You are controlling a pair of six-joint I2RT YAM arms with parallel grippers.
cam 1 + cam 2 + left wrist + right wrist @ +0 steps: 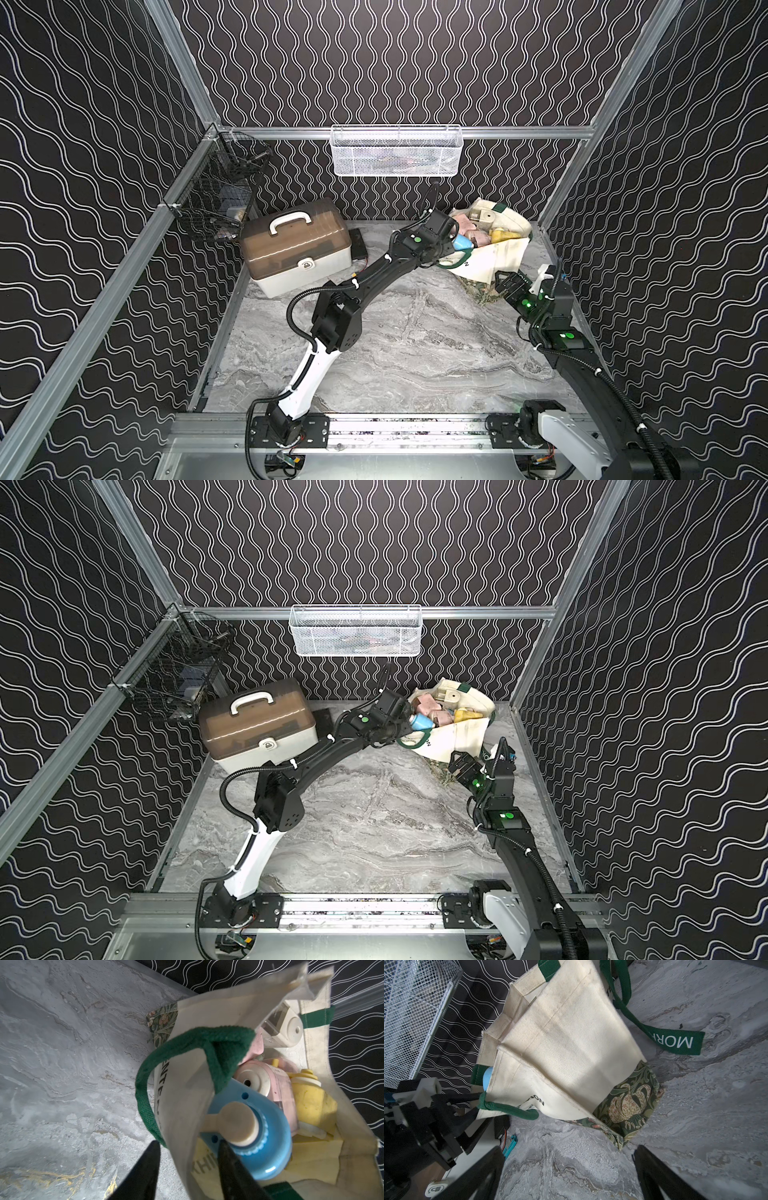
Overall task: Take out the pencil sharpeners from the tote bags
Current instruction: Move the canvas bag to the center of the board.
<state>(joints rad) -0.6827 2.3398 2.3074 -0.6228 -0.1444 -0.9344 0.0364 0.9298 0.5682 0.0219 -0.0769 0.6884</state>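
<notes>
Inside tote bag (187,1084), half-hidden blue sharpener (276,1118).

1. The cream tote bag (187,1084) lies open on the grey marbled desk (62,1064), its green strap (145,1095) looping over the mouth.
2. Inside, a blue sharpener (270,1126) with a cream crank knob (239,1124) sits foremost. A pink sharpener (276,1084), a yellow sharpener (311,1105) and a cream sharpener (291,1028) crowd behind it.
3. The left gripper (188,1144) holds its jaws apart, astride the bag's front wall, with the inner one beside the blue sharpener.

A cream, green-strapped tote bag (500,258) slumps open at the table's (415,332) far right corner, holding pastel pencil sharpeners (307,1105).
</notes>
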